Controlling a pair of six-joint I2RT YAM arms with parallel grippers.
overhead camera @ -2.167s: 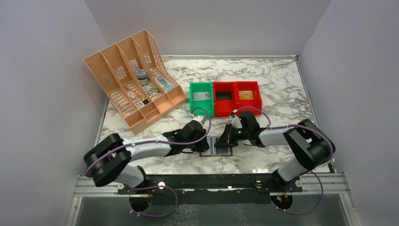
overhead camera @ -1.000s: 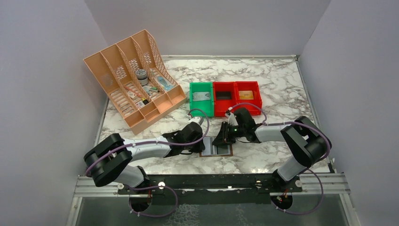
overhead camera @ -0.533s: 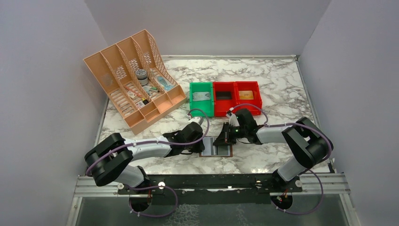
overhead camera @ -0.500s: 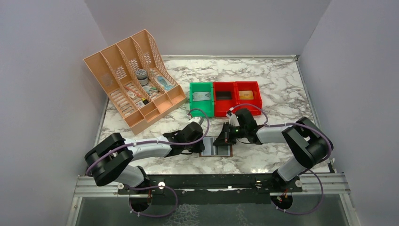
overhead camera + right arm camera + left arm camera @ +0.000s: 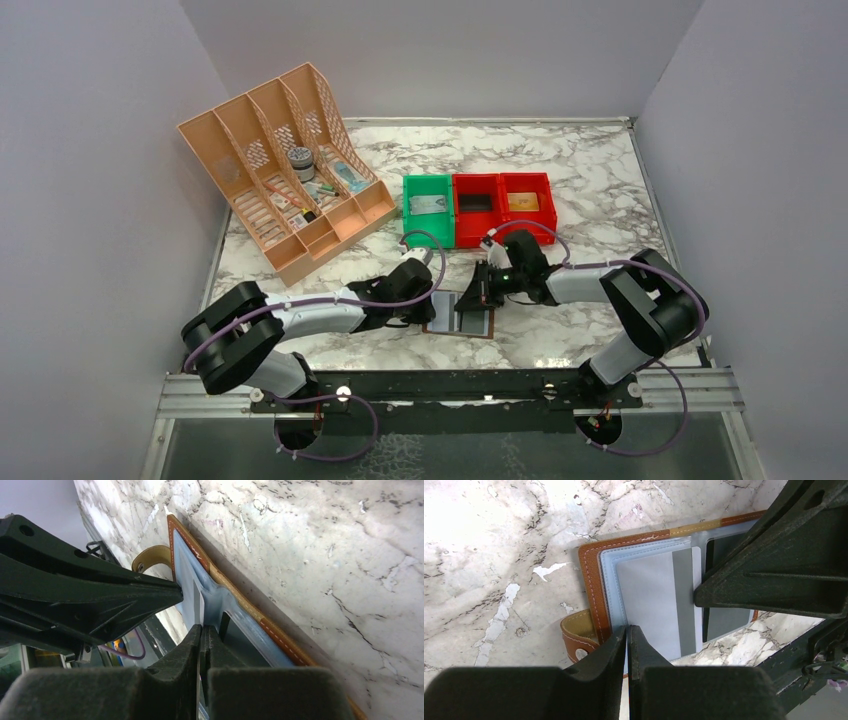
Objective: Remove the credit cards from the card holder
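**Left wrist:** the left gripper (image 5: 627, 630) has just narrowed to a slit at the near edge of the open holder (image 5: 591, 587), beside its snap tab (image 5: 575, 640). Whether it grips anything cannot be told. A pale card (image 5: 649, 605) with a darker band lies in the clear sleeve (image 5: 609, 580).

**Right wrist:** the right gripper (image 5: 201, 630), wider a second ago, is clamped shut at the holder's fold, apparently on that card's edge, where the sleeve bulges upward. No card is out yet; the pull looks ready to begin.

**Top:** the holder lies between the two grippers near the front of the marble table (image 5: 590, 190). A green bin (image 5: 430, 238), two red bins (image 5: 515, 232) and a peach rack (image 5: 245, 125) stand beyond, with grey walls (image 5: 100, 150) all round.
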